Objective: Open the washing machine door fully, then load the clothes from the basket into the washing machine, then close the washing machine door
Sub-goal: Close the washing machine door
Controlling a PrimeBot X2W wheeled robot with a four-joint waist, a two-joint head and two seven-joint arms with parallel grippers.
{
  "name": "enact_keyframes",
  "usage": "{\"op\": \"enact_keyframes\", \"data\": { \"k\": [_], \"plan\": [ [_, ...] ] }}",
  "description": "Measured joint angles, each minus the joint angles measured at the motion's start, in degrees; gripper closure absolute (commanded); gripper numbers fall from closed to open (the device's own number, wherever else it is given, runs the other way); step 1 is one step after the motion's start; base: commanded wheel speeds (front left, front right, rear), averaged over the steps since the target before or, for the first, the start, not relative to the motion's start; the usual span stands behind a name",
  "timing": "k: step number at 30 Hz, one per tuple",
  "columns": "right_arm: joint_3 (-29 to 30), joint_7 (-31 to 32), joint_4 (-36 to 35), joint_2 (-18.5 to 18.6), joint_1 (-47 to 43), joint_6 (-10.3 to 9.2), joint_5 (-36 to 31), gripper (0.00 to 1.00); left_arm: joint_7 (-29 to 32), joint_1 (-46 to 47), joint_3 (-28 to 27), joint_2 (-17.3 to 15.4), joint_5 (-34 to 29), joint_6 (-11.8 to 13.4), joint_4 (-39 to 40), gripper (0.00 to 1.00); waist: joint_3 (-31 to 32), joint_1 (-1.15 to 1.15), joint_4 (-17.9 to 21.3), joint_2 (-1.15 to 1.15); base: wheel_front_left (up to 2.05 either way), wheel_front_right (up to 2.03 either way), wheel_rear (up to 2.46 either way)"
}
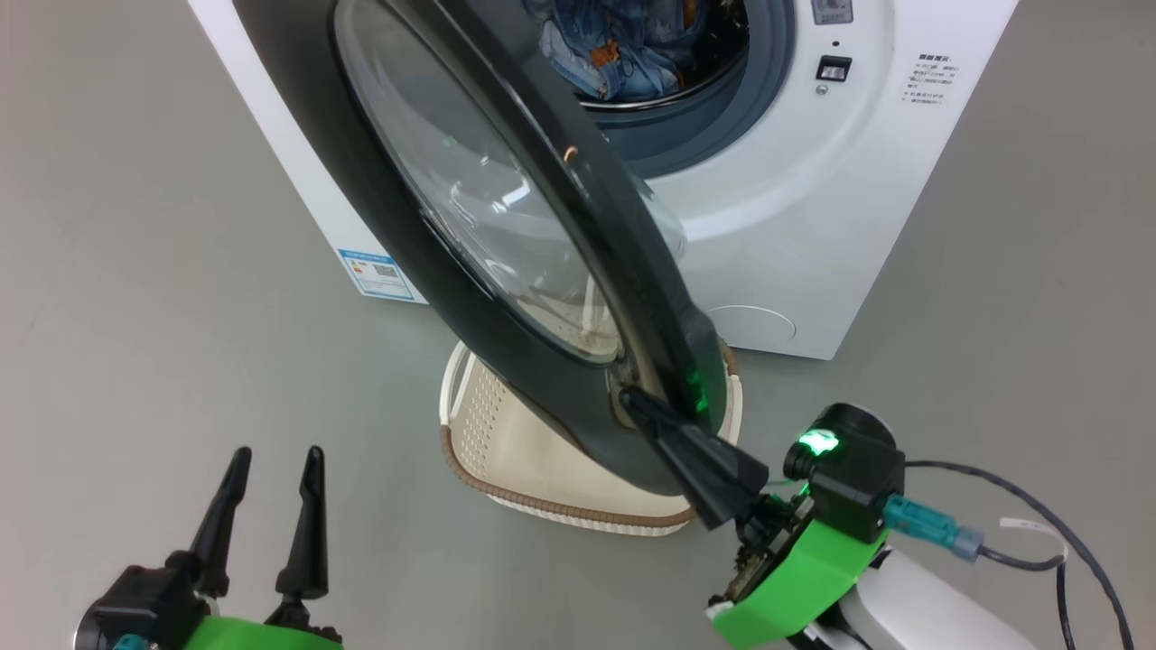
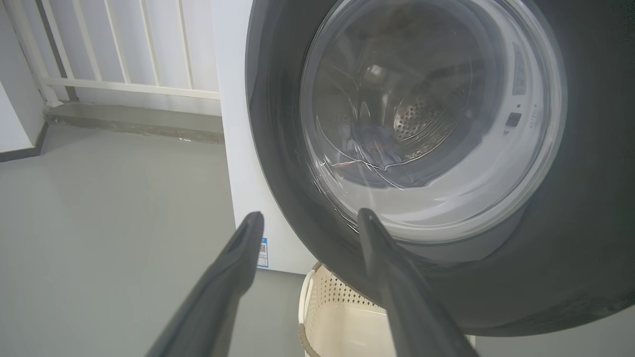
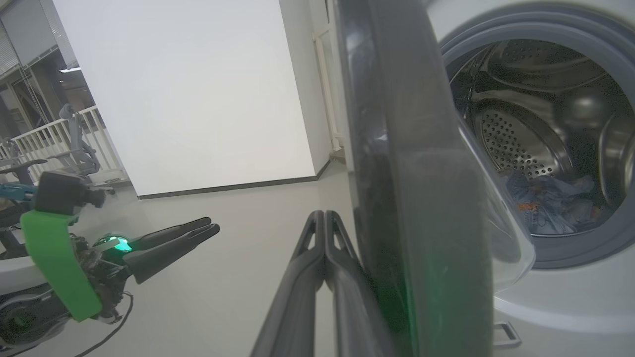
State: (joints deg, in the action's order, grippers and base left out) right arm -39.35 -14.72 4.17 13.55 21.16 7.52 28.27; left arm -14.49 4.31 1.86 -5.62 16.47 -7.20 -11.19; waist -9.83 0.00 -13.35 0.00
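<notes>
The washing machine (image 1: 813, 226) stands ahead with its door (image 1: 452, 271) swung about halfway out, black rim and glass bowl towards me. The clothes (image 1: 623, 45), blue fabric with orange print, lie inside the steel drum (image 3: 521, 134); they show there as clothes (image 3: 550, 203). The cream basket (image 1: 506, 451) sits on the floor under the door, and what I see of its inside is bare. My right gripper (image 1: 632, 402) is shut, empty, its tips against the outer face of the door's lower rim. My left gripper (image 1: 275, 460) hangs open, empty, left of the basket.
Grey floor spreads left and right of the machine. A blue label sticker (image 1: 379, 271) and a round cover (image 1: 750, 325) mark its front. A black cable (image 1: 1039, 506) trails from my right wrist. A white railing (image 2: 124, 49) and an office chair (image 3: 74, 144) stand further off.
</notes>
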Motion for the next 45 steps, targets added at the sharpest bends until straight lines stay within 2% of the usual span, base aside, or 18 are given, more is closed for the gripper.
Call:
{"op": "enact_keyframes", "data": {
  "k": [18,27,45],
  "plan": [
    [11.5,0.0,4.5,-0.1,5.2,0.0,-1.1,1.0,-0.1,2.8,1.6,0.5,-1.0,0.0,1.4,0.0,-3.5,0.0,-0.3,0.0,0.0,0.0,0.0],
    [14.8,0.0,7.0,1.9,10.3,0.0,-1.1,1.0,-0.1,5.6,2.7,1.2,-1.0,0.0,2.1,0.0,-6.6,0.01,-1.6,0.0,0.0,0.0,0.0],
    [22.8,0.0,12.7,2.8,19.6,0.01,-1.6,1.0,-0.2,9.2,4.7,2.4,-1.5,0.0,3.4,0.0,-11.4,0.01,-4.2,0.0,0.0,0.0,0.0]
  ]
}}
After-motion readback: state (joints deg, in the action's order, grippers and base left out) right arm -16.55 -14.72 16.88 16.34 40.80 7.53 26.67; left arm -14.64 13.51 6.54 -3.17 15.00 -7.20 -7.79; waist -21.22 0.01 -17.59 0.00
